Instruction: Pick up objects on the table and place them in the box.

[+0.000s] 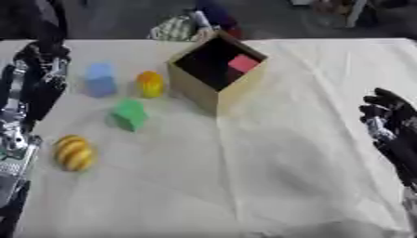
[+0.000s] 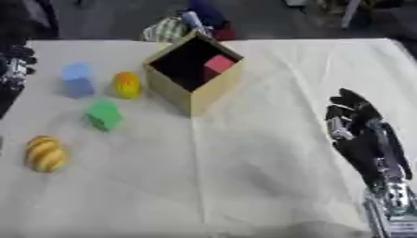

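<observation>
left eye view: the left hand (image 1: 42, 58) hangs at the table's (image 1: 269, 176) left edge, fingers unclear; blue block (image 1: 100, 79), orange egg (image 1: 150, 83) and green block (image 1: 129, 114) lie just right of it, striped egg (image 1: 74, 152) below.
right eye view: the right hand (image 2: 355, 123) rests spread, empty, well right of the box (image 2: 194, 72) holding a red block (image 2: 218, 63).

No readable text or labels anywhere

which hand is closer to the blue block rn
Left. The left hand hangs just beside the blue block at the table's left edge. The right hand is far across the cloth, beyond the box.
</observation>
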